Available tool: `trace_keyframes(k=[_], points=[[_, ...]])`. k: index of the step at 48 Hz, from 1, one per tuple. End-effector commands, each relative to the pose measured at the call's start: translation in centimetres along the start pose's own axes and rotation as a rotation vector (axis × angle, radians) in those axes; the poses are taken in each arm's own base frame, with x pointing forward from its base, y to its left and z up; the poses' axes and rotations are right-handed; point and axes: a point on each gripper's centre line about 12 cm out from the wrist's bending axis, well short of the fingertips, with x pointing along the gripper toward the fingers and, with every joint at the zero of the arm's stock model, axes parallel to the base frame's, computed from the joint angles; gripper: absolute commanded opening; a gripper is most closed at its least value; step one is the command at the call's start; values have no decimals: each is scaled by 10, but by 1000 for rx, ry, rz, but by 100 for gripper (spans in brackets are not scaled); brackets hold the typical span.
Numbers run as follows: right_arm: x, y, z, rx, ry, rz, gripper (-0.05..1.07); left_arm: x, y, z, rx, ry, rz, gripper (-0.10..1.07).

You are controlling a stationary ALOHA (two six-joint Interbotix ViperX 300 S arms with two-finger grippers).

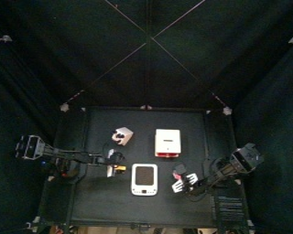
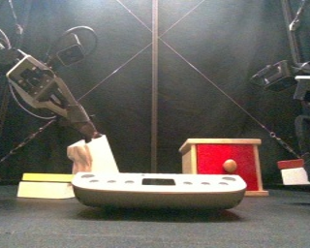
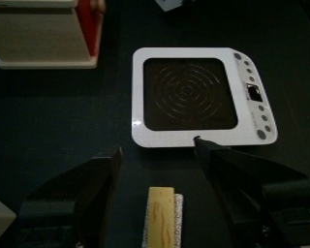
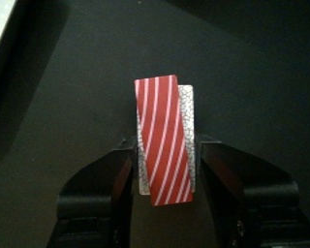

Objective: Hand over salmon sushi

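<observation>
The salmon sushi (image 4: pixel 166 136), red with thin white stripes on a white rice block, sits lengthwise between my right gripper's (image 4: pixel 167 145) jaws, which press on its two sides. In the top view it (image 1: pixel 176 184) is at the table's front right, by the right gripper (image 1: pixel 183 183). In the front view it (image 2: pixel 291 171) shows at the far right, low near the table. My left gripper (image 3: pixel 155 151) is open above a yellow egg sushi (image 3: pixel 162 218) at the table's left (image 1: pixel 114 169).
A white toy induction cooktop with a black cooking surface lies at the front middle, between the two grippers. A pale wooden box with a red drawer (image 1: pixel 168 142) stands behind it. A pale pink-and-white object (image 1: pixel 121 137) stands at the back left.
</observation>
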Motion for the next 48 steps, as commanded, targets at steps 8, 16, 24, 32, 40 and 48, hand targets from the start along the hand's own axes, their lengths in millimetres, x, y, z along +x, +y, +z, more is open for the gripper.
trace_keyframes(k=[8, 16, 24, 32, 40, 48], points=[[-14, 7, 11, -16, -28, 66, 63, 3, -3, 26, 18, -103, -10, 95], [-23, 14, 21, -48, -81, 137, 63, 4, -13, 47, 31, -191, -41, 96], [-41, 27, 35, -109, -151, 294, 62, 11, -25, 65, 47, -230, -75, 96], [-51, 45, 39, -221, -207, 457, 62, 32, -32, 73, 61, -217, -91, 97], [-54, 54, 40, -286, -227, 534, 62, 58, -37, 85, 82, -182, -99, 98], [-52, 56, 44, -302, -238, 550, 62, 85, -43, 95, 86, -118, -104, 98]])
